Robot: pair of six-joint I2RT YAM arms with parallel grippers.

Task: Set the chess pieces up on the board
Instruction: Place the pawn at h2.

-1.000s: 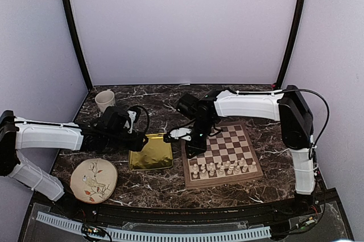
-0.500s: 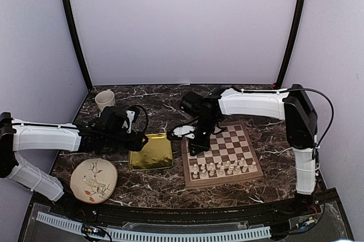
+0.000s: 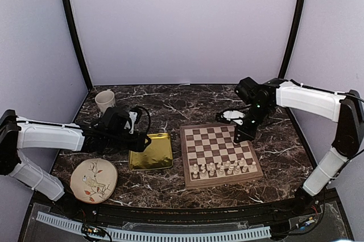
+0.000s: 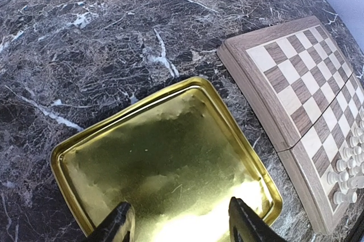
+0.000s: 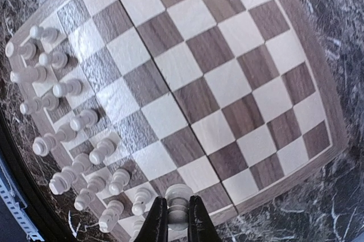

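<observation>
The wooden board [image 3: 219, 139] lies right of centre on the marble table. Several cream-white chess pieces [image 3: 222, 168] stand in its two nearest rows. My right gripper [image 3: 240, 137] hangs over the board's right side. In the right wrist view it [image 5: 177, 197] is shut on one white chess piece [image 5: 178, 191], held above the squares near the board's [image 5: 227, 65] edge, with the standing pieces [image 5: 62, 111] off to the left. My left gripper [image 3: 139, 141] hovers low over the gold tray, open [image 4: 179, 219], with nothing between its fingers. The board's corner [image 4: 296, 77] shows at right.
A shiny gold square tray [image 3: 151, 151] [image 4: 165, 156] sits just left of the board. A cream plate with a bird drawing [image 3: 94, 180] lies at front left. A pale cup [image 3: 104, 100] stands at back left. Purple walls enclose the table.
My right arm has swung from the board's left edge by the tray across to its right side, and its jaws have shut on a white piece. The left arm has barely moved.
</observation>
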